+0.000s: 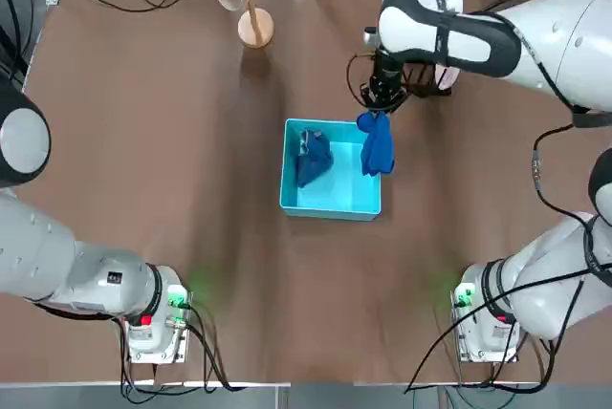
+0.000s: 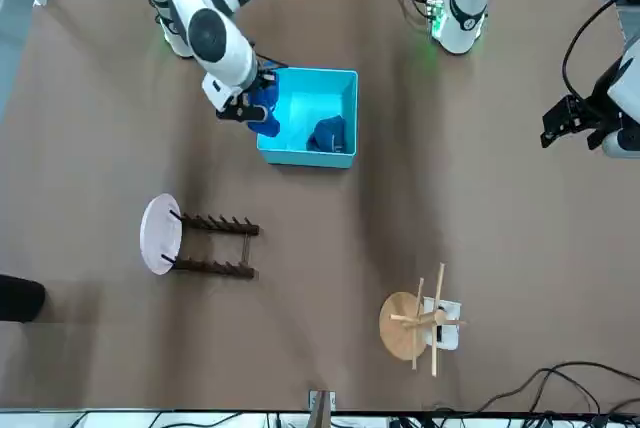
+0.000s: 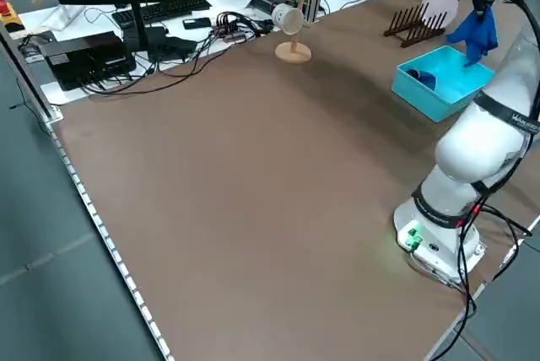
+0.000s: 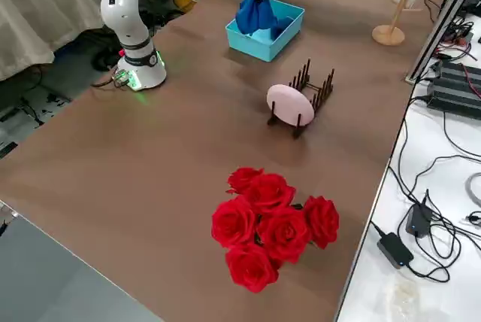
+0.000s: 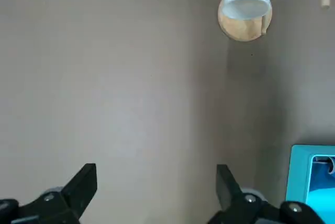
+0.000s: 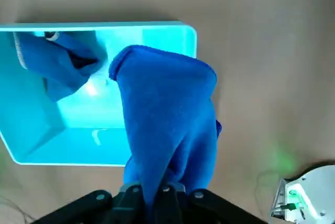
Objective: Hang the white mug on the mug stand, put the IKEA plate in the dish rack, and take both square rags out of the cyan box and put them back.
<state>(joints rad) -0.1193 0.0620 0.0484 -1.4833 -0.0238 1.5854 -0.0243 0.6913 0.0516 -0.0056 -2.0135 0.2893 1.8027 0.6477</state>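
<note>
My right gripper [image 1: 380, 115] is shut on one blue square rag [image 1: 377, 144], which hangs over the right wall of the cyan box [image 1: 364, 194]. The wrist view shows this rag [image 6: 167, 124] pinched between the fingers above the box [image 6: 31, 145]. The other rag [image 1: 313, 157] lies crumpled inside at the left. The white mug [image 2: 447, 325] hangs on the mug stand [image 2: 403, 327] at the far left. The IKEA plate [image 2: 160, 234] stands on edge in the dish rack [image 2: 215, 245]. My left gripper [image 2: 562, 120] is open and empty over the left of the table.
A bunch of red roses [image 4: 272, 224] lies at the table's right end, beyond the dish rack [image 4: 314, 90]. Cables and electronics [image 3: 126, 40] crowd the strip past the far edge. Both arm bases [image 1: 153, 318] sit at the near edge.
</note>
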